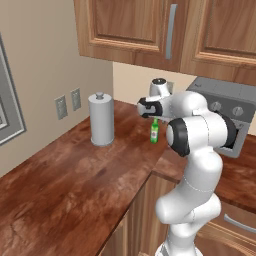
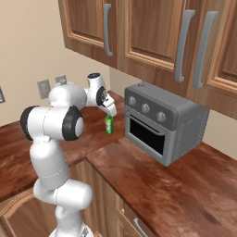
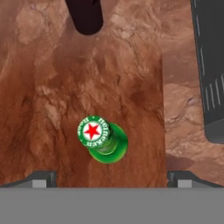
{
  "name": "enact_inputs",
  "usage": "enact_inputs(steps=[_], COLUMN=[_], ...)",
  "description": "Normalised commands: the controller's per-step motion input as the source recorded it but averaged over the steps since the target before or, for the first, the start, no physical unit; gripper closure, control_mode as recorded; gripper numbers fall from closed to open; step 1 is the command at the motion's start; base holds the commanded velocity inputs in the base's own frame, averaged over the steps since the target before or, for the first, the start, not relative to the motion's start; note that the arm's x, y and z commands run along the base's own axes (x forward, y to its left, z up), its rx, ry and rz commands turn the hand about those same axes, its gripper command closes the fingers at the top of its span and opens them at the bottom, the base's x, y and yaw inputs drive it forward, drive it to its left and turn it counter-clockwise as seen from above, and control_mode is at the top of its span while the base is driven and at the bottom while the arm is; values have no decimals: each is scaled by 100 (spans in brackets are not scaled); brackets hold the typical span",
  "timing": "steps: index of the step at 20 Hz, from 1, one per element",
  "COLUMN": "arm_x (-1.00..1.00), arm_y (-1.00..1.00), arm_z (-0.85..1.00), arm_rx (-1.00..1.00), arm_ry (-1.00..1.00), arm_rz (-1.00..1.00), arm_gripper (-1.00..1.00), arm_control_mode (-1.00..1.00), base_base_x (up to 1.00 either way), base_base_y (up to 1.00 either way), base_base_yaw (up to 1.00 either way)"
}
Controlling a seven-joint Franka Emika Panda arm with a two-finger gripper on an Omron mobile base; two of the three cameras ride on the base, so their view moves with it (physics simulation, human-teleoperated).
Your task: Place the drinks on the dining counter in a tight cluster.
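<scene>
Green bottle (image 3: 102, 142) directly below open tool (image 3: 112, 178)

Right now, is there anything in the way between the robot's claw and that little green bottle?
Nothing visible. The open gripper hangs straight above the green bottle, with only bare counter around it. The toaster oven stands off to one side, and a dark bottle stands farther along.
</scene>
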Motion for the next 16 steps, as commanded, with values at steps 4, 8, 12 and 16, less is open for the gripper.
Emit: enact_inputs(steps=[4, 8, 12, 16], arm_x=[1, 3, 1, 9], arm_y=[1, 6, 0, 0], arm_z=[-14, -32, -10, 0], arm_rx=[0, 0, 0, 0], arm_ry=[0, 0, 0, 0], arm_rz=[0, 0, 0, 0], arm_gripper=[-100, -100, -100, -100], arm_control_mode=[-100, -100, -100, -100], base_base_x=[0, 0, 0, 0], base_base_y=[0, 0, 0, 0], base_base_yaw=[0, 0, 0, 0])
